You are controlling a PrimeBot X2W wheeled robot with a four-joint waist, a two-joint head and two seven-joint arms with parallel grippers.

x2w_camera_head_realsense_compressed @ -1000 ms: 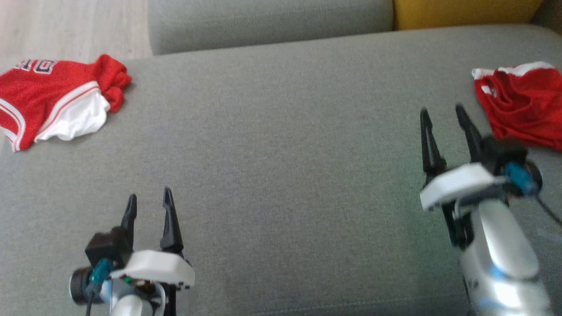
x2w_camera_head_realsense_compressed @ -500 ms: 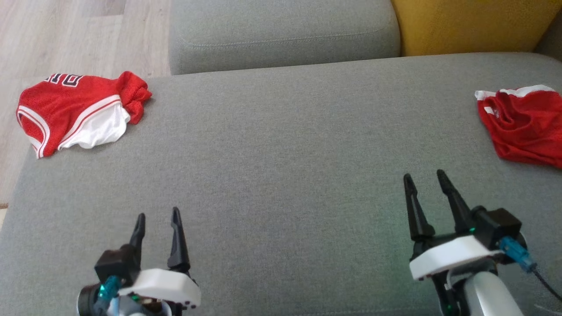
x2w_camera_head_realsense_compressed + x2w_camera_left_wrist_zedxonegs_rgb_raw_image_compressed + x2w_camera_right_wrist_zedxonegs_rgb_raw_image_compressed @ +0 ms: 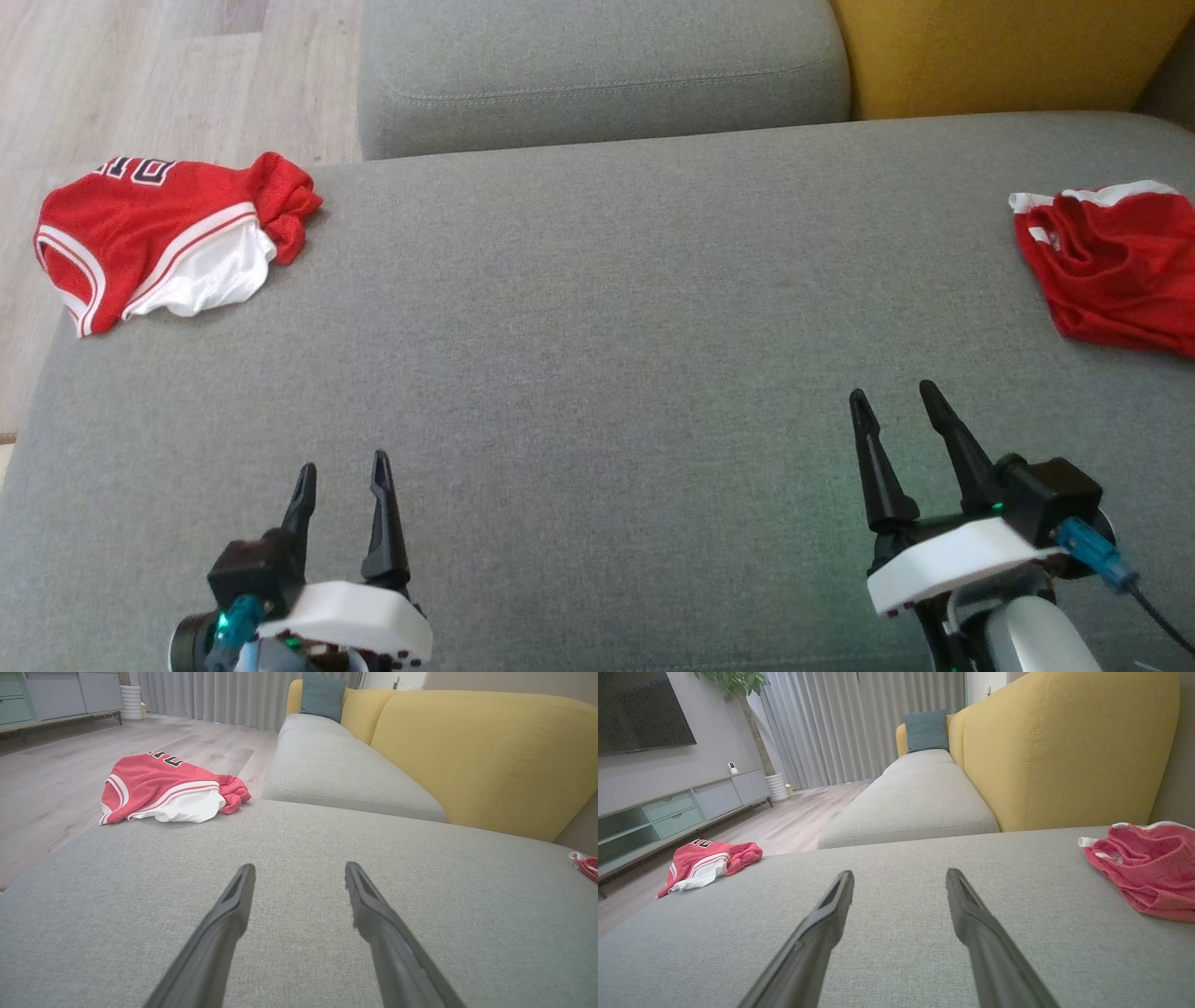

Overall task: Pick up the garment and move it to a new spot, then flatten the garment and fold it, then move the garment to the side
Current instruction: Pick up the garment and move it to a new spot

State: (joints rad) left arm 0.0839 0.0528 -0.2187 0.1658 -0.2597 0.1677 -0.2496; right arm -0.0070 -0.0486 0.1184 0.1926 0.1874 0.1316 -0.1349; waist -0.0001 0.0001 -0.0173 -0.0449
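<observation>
While L gripper (image 3: 343, 464) & R gripper (image 3: 891, 392) hovered over grey sofa (image 3: 597, 327), fingers (image 3: 381, 513) spread, nothing held, red-white jersey (image 3: 159, 238) lay at far-left corner, crumpled red garment (image 3: 1111, 271) at right edge.

Right claw (image 3: 890, 392) has pulled back from the red garment (image 3: 1111, 266)

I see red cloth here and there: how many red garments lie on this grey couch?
2. The left garment lies bunched at the far left corner of the seat; the right garment lies crumpled at its right side. More may lie out of view.
</observation>
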